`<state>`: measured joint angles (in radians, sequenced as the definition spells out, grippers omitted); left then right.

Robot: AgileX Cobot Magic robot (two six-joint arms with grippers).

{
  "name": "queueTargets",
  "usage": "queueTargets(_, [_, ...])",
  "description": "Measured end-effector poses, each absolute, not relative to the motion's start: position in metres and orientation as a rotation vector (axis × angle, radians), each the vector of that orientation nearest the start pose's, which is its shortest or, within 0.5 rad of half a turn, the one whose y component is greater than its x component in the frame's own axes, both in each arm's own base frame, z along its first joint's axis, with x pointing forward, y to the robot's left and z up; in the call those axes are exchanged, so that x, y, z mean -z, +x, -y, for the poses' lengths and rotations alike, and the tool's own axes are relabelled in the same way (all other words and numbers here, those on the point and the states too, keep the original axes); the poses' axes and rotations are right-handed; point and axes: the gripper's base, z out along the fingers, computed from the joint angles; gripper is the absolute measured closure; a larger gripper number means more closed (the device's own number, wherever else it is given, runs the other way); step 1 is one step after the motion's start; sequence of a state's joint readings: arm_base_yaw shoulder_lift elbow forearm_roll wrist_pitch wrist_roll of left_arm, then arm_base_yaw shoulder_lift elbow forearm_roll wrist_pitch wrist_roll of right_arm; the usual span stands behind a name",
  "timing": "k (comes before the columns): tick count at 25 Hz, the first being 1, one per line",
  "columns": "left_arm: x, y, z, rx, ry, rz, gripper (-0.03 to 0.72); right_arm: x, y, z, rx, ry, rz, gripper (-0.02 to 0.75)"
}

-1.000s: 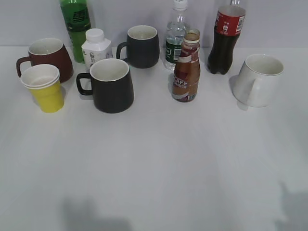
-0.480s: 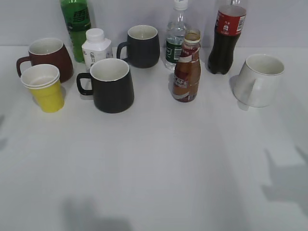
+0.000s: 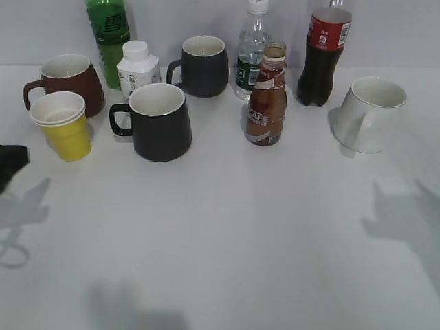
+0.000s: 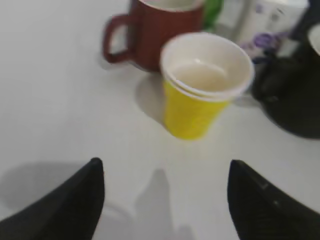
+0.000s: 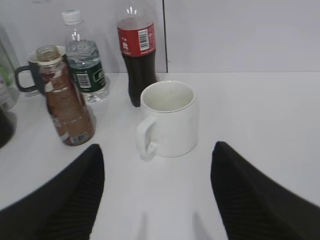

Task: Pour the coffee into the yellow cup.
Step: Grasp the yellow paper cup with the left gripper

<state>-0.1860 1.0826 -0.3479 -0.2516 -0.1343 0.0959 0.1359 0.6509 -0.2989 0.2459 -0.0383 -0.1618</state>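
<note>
The coffee bottle (image 3: pixel 267 96), brown with a "CAFE" label and no cap, stands upright at the back middle of the table; it also shows in the right wrist view (image 5: pixel 65 102). The yellow cup (image 3: pixel 63 126) stands at the left in front of a brown-red mug (image 3: pixel 69 80); it also shows in the left wrist view (image 4: pixel 202 85), empty. My left gripper (image 4: pixel 165 192) is open and empty, a little short of the cup; its tip shows at the left edge of the exterior view (image 3: pixel 8 165). My right gripper (image 5: pixel 157 187) is open and empty, facing a white mug (image 5: pixel 169 119).
A black mug (image 3: pixel 160 122) stands right of the yellow cup. Behind are a dark mug (image 3: pixel 202 66), a white bottle (image 3: pixel 137 67), a green bottle (image 3: pixel 108 38), a water bottle (image 3: pixel 251 51) and a cola bottle (image 3: pixel 324 51). The white mug (image 3: pixel 371 113) stands at the right.
My left gripper's tip has come into the exterior view at the left edge. The arm shadows on both sides have moved inward over the table. The objects have not moved.
</note>
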Motion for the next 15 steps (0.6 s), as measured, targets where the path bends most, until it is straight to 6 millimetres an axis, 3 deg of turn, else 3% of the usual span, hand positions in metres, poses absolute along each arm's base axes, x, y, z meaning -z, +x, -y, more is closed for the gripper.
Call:
queueTargets(6, [-0.187, 0.197, 0.047, 0.168, 0.085, -2.075, 0.101, -0.237, 0.167, -0.030, -0.180, -0.038, -1.878, 0.237])
queueTargets(15, [-0.146, 0.228, 0.054, 0.081, 0.181, -1.988, 0.101, -0.214, 0.201, -0.073, -0.235, -0.221, -1.740, 0.237])
